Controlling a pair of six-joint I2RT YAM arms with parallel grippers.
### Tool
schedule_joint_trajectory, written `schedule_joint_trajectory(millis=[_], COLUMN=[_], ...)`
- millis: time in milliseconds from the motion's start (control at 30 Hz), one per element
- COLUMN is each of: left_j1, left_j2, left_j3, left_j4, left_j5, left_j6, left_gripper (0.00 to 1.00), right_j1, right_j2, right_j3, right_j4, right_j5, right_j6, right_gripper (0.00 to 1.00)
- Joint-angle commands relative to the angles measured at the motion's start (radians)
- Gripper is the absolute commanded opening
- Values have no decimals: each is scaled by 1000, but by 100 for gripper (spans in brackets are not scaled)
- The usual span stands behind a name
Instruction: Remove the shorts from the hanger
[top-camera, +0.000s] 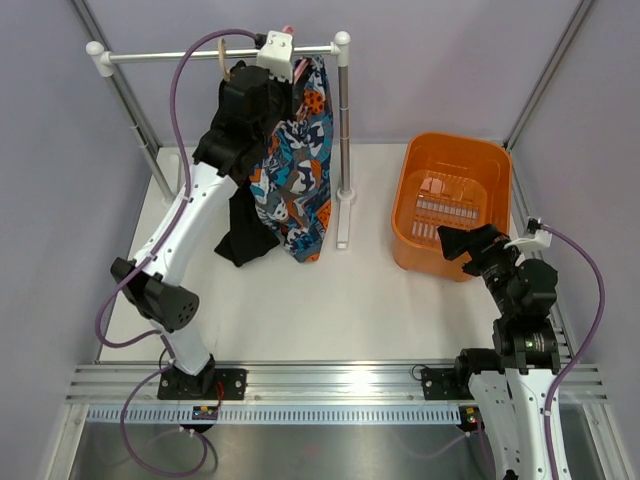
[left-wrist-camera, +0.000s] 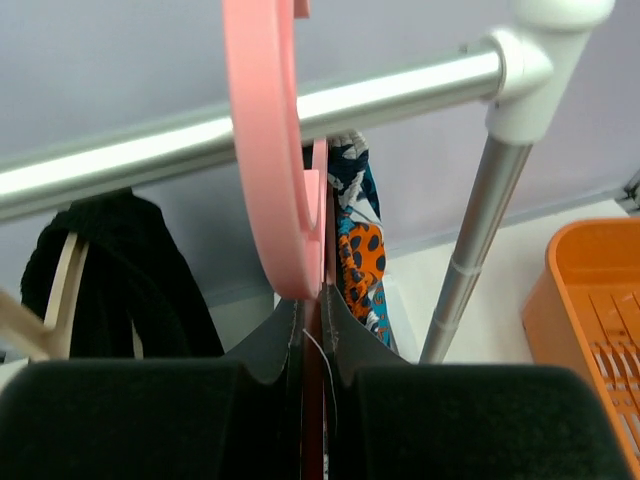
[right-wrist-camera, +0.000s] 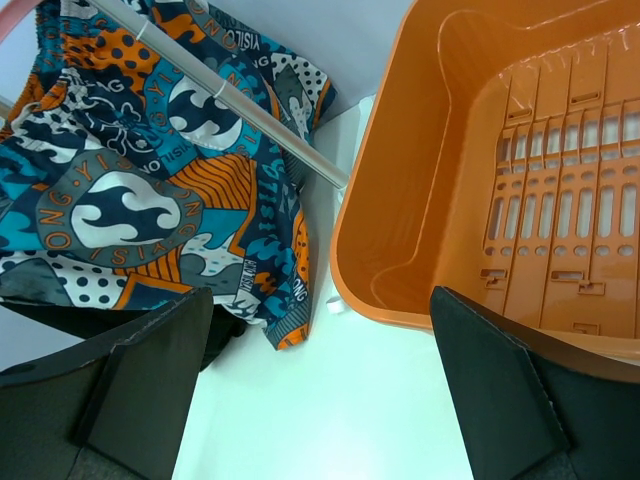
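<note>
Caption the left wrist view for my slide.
Left claw shut on the pink hanger at the rail, patterned shorts behind.

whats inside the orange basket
Nothing shows inside the basket, only its bare slotted floor. The right gripper covers part of its near side in both the top and wrist views, so that strip cannot be checked.

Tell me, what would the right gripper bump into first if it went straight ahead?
Probably the orange basket, at its rounded corner straight ahead of the right gripper. Depth is unclear, so it might touch the white table beside it first.
</note>
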Motion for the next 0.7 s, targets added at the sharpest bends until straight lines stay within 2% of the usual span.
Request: schedule_joint_trajectory(millis=[0,300,433,500,667], left_j1=[-8,-57,-149,-194,-353], left_j2=[-124,-353,-480,-508,-572], left_j3=[-82,-340,-499,-532,-614], left_j4=[40,-98,-131,-170,-216], left_j5=[-5,-17,-8,-17,-61], left_j6=[-7,-75,-72,-73,-79], left_gripper=[0,0,0,0,0], right_j1=[-3,-3,1,9,137], right_j2=[27,138,181,200,274], right_j3=[18,101,182,212,328], right_j4=[46,-49,-109,-145,-184], right_j5=[-44,-119,-183,-187,-150], right_j6=[-37,-109,-113,-123,-136], right_gripper=[99,99,90,89,86])
